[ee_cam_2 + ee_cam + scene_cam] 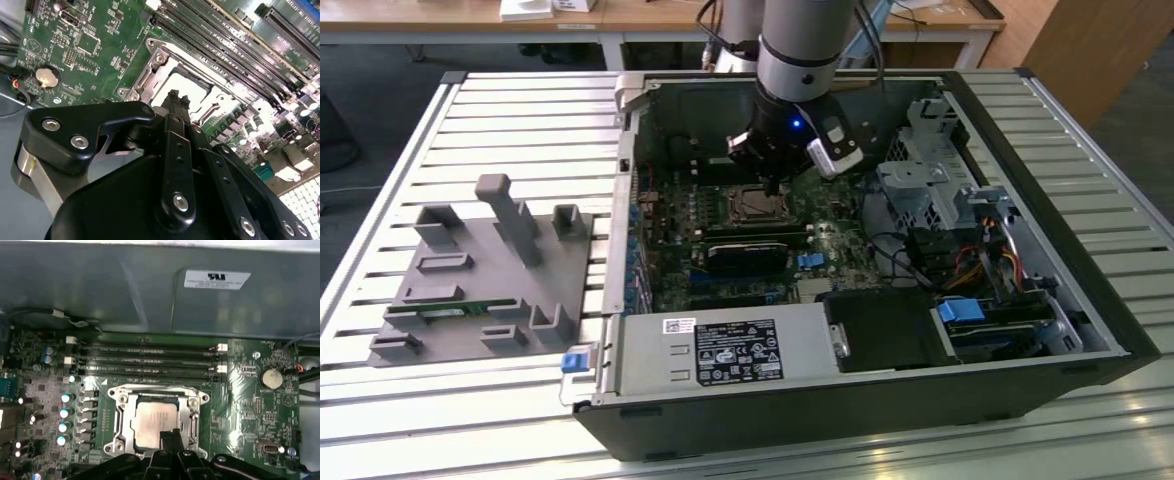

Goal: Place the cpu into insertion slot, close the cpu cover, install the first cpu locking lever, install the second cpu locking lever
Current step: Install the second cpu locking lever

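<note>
Evidently hovered with the black two-fingered gripper (pixel 170 436) low over the small square black insertion slot (pixel 750 203) on the green circuit board (pixel 250 415), inside the open dark computer case (pixel 1067 300). Held the jaws clenched together, with nothing visible between them. Found the flat square cpu with its pale silvery metal top (pixel 152 417) already seated in the slot, and the thin silvery metal cpu cover (pixel 122 412) lying flat around it, the chip showing through the square window in both wrist views. Could not tell whether either locking lever was latched. Placed the chip just beyond the fingertips, on the side toward the long black memory slots (pixel 145 360), and directly beneath the tool in the exterior view. Judged the chip near enough square to offer no long axis, with the frame's edges running parallel to those memory slots. Noted crowded edges: a row of small silvery capacitors (pixel 65 412) close on one flank, the memory slots close on another, and the grey case wall (pixel 100 285) beyond them. Saw barer board toward the round silvery coin cell (pixel 271 377), and free room mainly straight upward
</note>
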`<state>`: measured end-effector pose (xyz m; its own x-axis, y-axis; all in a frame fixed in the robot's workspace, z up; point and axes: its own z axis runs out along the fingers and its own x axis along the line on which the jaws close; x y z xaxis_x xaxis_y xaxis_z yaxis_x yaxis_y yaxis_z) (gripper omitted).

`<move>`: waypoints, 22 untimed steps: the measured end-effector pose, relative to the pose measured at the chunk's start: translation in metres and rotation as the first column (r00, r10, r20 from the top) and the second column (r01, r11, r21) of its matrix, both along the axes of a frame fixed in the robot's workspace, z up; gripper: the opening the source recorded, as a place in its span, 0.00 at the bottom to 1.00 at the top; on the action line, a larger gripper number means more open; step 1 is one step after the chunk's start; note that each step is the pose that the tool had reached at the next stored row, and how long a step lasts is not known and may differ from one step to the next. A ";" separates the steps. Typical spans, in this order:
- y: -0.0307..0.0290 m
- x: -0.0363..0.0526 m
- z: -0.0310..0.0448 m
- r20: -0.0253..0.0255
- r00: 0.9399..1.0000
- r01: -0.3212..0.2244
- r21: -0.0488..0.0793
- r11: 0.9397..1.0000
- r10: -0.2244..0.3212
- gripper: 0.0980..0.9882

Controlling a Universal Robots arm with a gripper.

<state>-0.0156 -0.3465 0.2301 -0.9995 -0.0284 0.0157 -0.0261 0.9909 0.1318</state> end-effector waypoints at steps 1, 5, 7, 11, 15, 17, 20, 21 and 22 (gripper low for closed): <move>-0.0011 0.0000 -0.0002 0.000 1.000 0.000 0.005 1.000 0.000 0.01; -0.0092 0.0000 -0.0013 0.000 1.000 0.000 0.011 1.000 0.000 0.01; -0.0145 0.0000 -0.0016 0.000 1.000 0.000 0.011 1.000 0.000 0.01; -0.0198 0.0002 -0.0019 -0.001 1.000 0.000 0.011 1.000 0.000 0.01; -0.0233 0.0012 -0.0032 -0.003 1.000 0.000 0.011 1.000 0.000 0.01; -0.0274 0.0012 -0.0034 -0.003 1.000 0.000 0.011 1.000 0.000 0.01; -0.0344 0.0012 -0.0038 -0.003 1.000 0.000 0.011 1.000 0.000 0.01; -0.0361 0.0011 -0.0041 -0.003 1.000 0.000 0.012 1.000 0.000 0.01; -0.0369 -0.0005 -0.0044 -0.003 1.000 0.000 0.012 1.000 0.000 0.01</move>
<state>-0.0161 -0.3834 0.2257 -0.9994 -0.0284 0.0178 -0.0256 0.9893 0.1439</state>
